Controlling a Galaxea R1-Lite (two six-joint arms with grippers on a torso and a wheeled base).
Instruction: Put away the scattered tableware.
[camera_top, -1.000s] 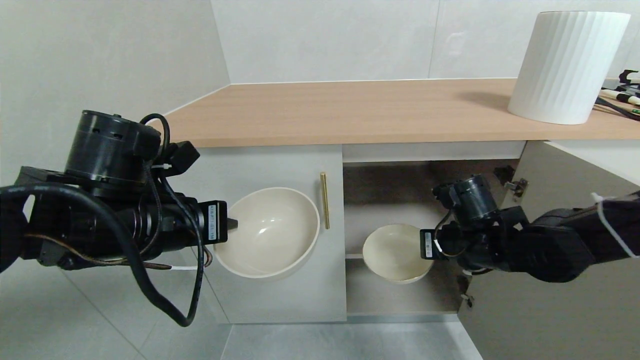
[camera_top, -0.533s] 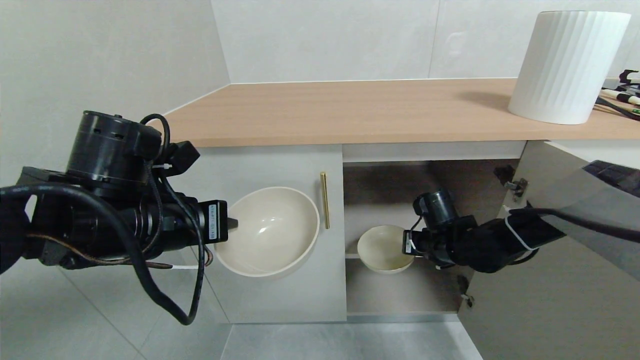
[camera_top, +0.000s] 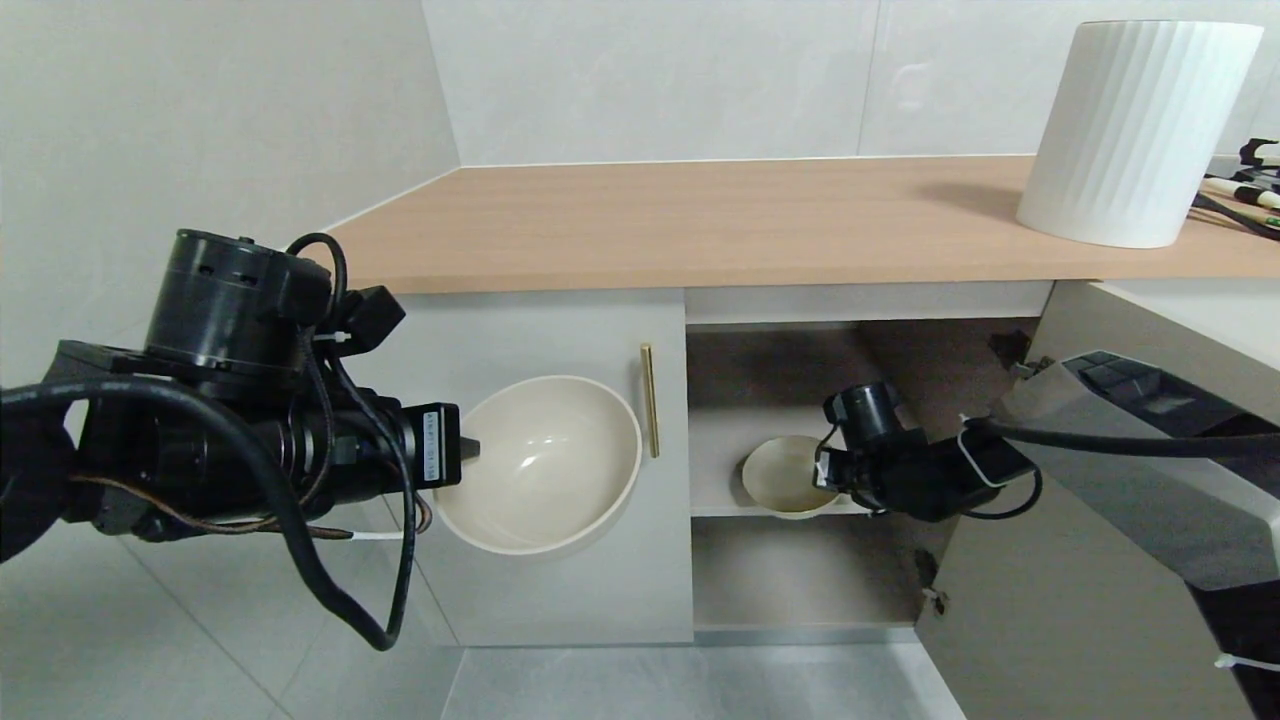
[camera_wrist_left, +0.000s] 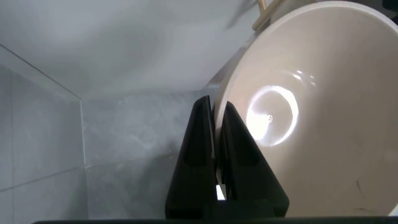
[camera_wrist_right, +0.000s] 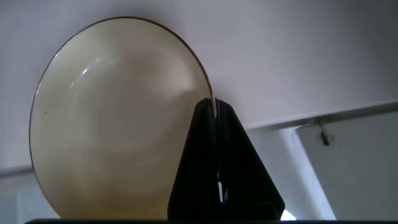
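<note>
We are setting the small bowl (camera_top: 783, 476) on the shelf (camera_top: 716, 462).
Our right pincer (camera_top: 823, 479) pinches its rim and must let go next; our left pincer (camera_top: 469, 450) clamps the big bowl (camera_top: 545, 466).

A light wooden worktop (camera_top: 700, 225) runs along the wall, with a white ribbed cylindrical container (camera_top: 1135, 130) standing on its right end. Below it, a closed grey cabinet door (camera_top: 560, 330) on the left carries an upright brass bar handle (camera_top: 648, 400) at its right edge. The left gripper (camera_top: 468, 447) pinches the rim of a large cream ceramic bowl (camera_top: 540, 465) in front of that door, left of the handle. In the open compartment to the right, the right gripper (camera_top: 826, 474) pinches a small cream ceramic bowl (camera_top: 785, 478) at the level of the inner shelf (camera_top: 715, 460).
</note>
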